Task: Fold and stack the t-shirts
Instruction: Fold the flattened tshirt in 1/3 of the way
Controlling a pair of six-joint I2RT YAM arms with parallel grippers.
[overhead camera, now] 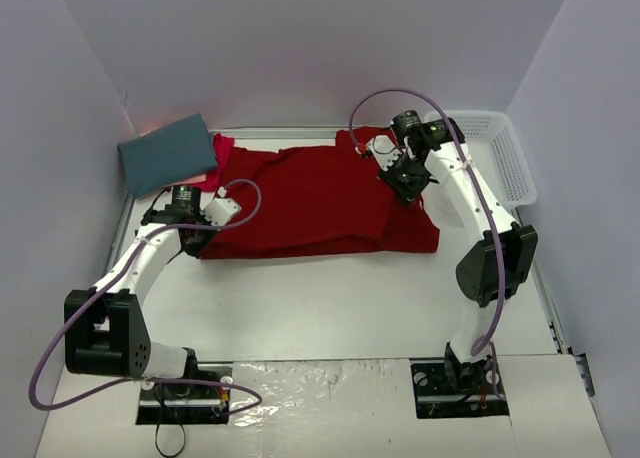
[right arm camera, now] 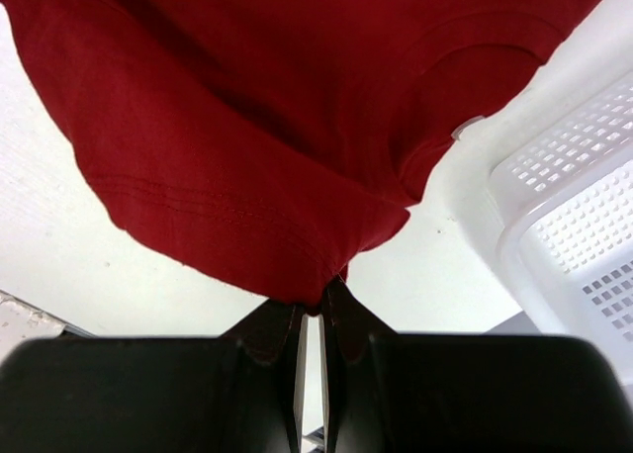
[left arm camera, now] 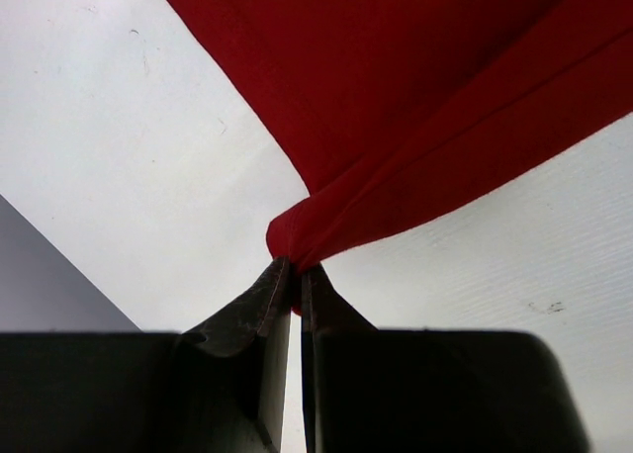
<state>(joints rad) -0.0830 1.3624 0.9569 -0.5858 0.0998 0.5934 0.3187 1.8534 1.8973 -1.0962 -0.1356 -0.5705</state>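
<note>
A deep red t-shirt lies spread across the middle of the table, partly doubled over on itself. My left gripper pinches its near left corner; in the left wrist view the cloth bunches between the shut left gripper. My right gripper is shut on the shirt's right part, and the right wrist view shows a sleeve hanging from the right gripper. A folded slate-teal t-shirt rests at the back left on a pinkish-red t-shirt, only an edge of which shows.
A white mesh basket stands at the back right, close behind my right arm; it also shows as the basket in the right wrist view. Grey walls close in the table on three sides.
</note>
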